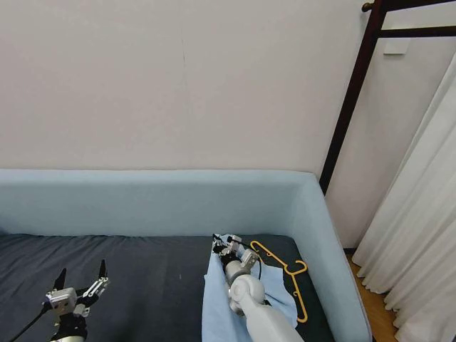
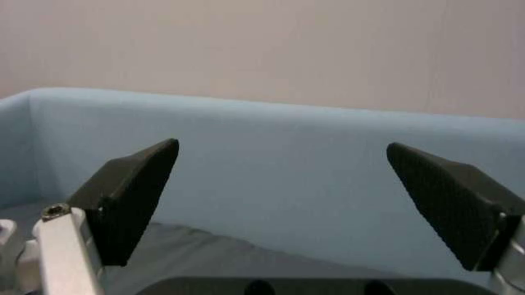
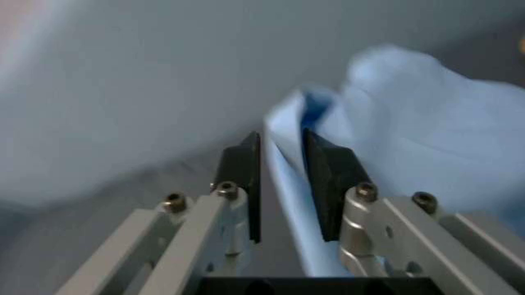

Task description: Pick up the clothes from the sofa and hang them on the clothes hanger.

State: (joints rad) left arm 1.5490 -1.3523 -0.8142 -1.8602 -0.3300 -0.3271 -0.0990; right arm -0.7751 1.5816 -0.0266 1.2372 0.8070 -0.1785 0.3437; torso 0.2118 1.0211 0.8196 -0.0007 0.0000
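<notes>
I stand at the front and see a light blue sofa with a dark seat cushion against a plain pale wall. The clothes, one piece of light blue cloth, lie crumpled on the right end of the seat, near the sofa's right armrest. A yellow hanger lies just beside the cloth on the side of the armrest, and partly on it.

The right gripper is down at the back edge of the cloth, near the backrest, with its arm stretched over the cloth. In the right wrist view its black fingers are almost together but hold nothing, and a thin standing fold of the clothes lies beyond their tips.

The left gripper hangs over the left part of the dark seat, well apart from the cloth. Its fingers are wide apart and hold nothing, and they point toward the sofa's backrest.

A dark wooden clothes rack stands behind the right end of the sofa, against the wall. A white curtain hangs at the far right, over a wooden floor.
</notes>
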